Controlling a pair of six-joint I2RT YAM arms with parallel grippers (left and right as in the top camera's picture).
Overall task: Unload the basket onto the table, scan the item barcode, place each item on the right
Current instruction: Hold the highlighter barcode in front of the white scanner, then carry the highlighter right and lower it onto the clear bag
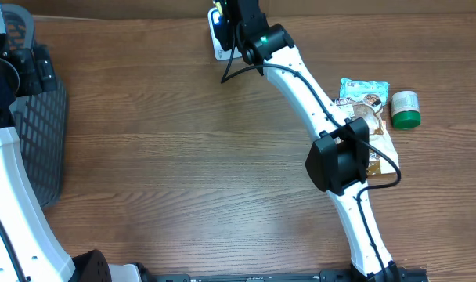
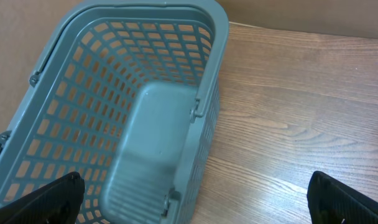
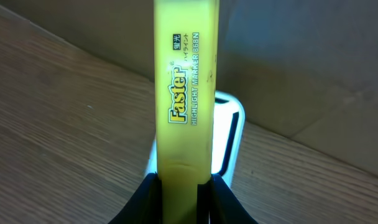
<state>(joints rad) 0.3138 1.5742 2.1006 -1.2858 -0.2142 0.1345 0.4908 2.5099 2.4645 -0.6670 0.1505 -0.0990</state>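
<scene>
Presentation step in hand: yellow highlighter (image 3: 184,74) clamped between the jaws of the right gripper (image 3: 179,193), held close over the white scanner (image 3: 229,134) at the far table edge. Left gripper (image 2: 195,202) spread wide, empty, above the grey basket (image 2: 71,112) at left. Next, probably: rotating the barrel until the barcode, unseen here, faces the scanner.

A grey plastic basket (image 1: 50,117) stands at the left edge of the wooden desk (image 1: 183,157) (its walls are open lattice, its floor solid). Well apart from it, on the right side, a teal snack packet (image 1: 364,88) lies flat. Just beside this packet is a small white container with a green end (image 1: 405,110). A brown packet (image 1: 381,146), partly hidden, lies against the teal one.
</scene>
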